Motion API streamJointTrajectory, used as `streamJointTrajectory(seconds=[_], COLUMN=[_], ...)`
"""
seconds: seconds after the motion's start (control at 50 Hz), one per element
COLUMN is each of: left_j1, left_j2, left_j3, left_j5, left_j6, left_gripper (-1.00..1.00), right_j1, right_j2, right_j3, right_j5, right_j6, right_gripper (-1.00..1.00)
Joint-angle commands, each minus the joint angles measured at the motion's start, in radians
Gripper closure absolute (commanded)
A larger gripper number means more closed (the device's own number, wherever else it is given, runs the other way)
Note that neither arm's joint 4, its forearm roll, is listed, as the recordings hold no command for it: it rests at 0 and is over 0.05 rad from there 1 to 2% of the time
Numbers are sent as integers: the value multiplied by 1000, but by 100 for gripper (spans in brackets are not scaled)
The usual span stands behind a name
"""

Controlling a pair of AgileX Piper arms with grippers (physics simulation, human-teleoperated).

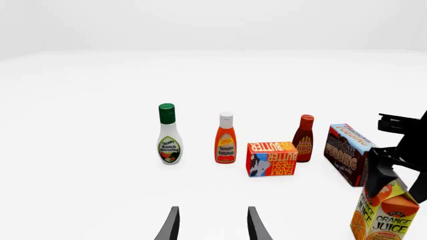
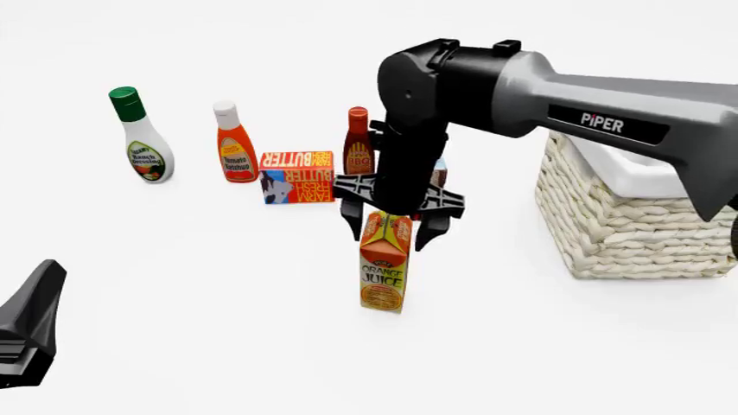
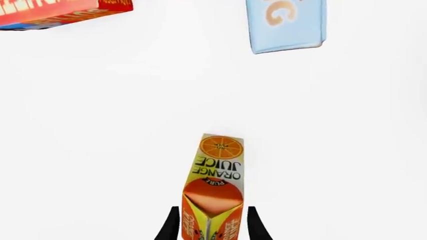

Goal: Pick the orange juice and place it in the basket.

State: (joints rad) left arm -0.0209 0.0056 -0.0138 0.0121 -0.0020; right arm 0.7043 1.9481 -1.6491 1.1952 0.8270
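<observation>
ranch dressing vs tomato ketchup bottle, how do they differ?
The ranch dressing has a white body and green cap; the tomato ketchup has an orange body and white cap. The ranch dressing looks taller and wider-bodied than the tomato ketchup. Both stand upright in the same row, apart from each other, untouched by either gripper.

Upright orange juice [image 2: 384,267] — left of basket [image 2: 634,220]

My right arm hides most of the pudding box [image 2: 438,173] in the front view. The basket [image 2: 628,225] runs off the right edge. Finger contact on the orange juice [image 3: 215,187] is unresolved.
</observation>
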Motion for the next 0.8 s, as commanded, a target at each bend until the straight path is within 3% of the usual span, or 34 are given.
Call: streamJointTrajectory(seconds=[0.02,0.22,0.4,0.42,0.46,0.58,0.64,0.76,0.8], left_j1=[8,8,8,8,8,8,8,8,8], left_j2=[1,1,1,1,1,1,1,1,1], left_j3=[1,1,1,1,1,1,1,1,1], left_j5=[-2,-2,-2,-2,-2,-2,-2,-2,-2], left_j6=[0,0,0,0,0,0,0,0,0], left_gripper=[-100,-100,-100,-100,-100,-100,-100,-100,-100], right_j1=[14,35,4,5,-21,-23,41,30,59], right_j2=[5,-5,14,13,24,26,-16,-21,-47], right_j3=[28,60,49,50,36,21,63,14,30], right_j5=[-33,-62,-53,-54,-36,-24,-58,-9,-15], right_j6=[16,38,5,7,-19,-26,41,23,56], right_gripper=[-100,-100,-100,100,100,100,100,100,100])
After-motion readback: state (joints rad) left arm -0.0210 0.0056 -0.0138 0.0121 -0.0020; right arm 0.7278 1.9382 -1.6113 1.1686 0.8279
